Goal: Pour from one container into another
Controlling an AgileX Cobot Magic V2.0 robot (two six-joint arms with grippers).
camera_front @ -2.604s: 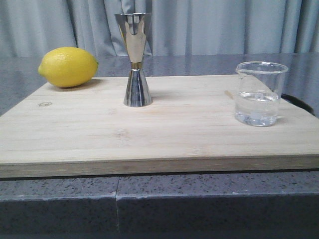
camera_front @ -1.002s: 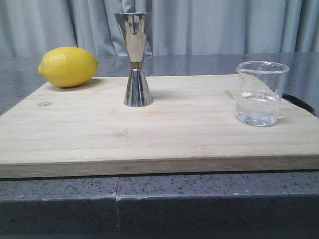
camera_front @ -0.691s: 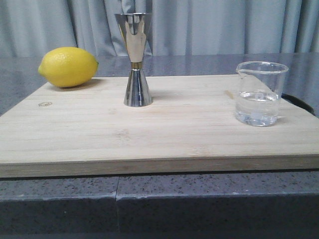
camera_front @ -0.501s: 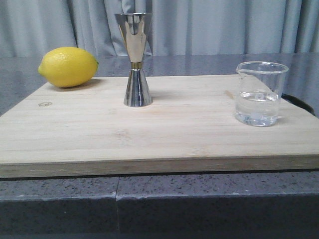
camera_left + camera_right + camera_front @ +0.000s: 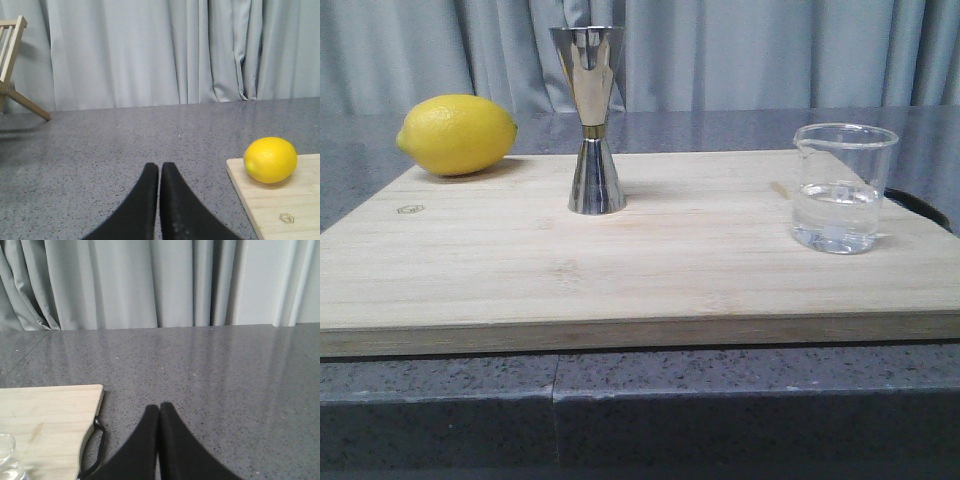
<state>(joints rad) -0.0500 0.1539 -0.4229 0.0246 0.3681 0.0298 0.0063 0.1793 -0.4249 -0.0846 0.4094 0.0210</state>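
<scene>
Nothing moved; beaker (image 5: 841, 188) upright, lip leftward.

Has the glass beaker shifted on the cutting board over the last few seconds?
No. The beaker stands at the same spot near the right end of the cutting board, as far from the jigger as earlier, untouched.

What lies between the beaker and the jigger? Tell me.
Nothing: in the front view, only bare cutting board separates the beaker from the jigger. The lemon sits beyond the jigger.
</scene>
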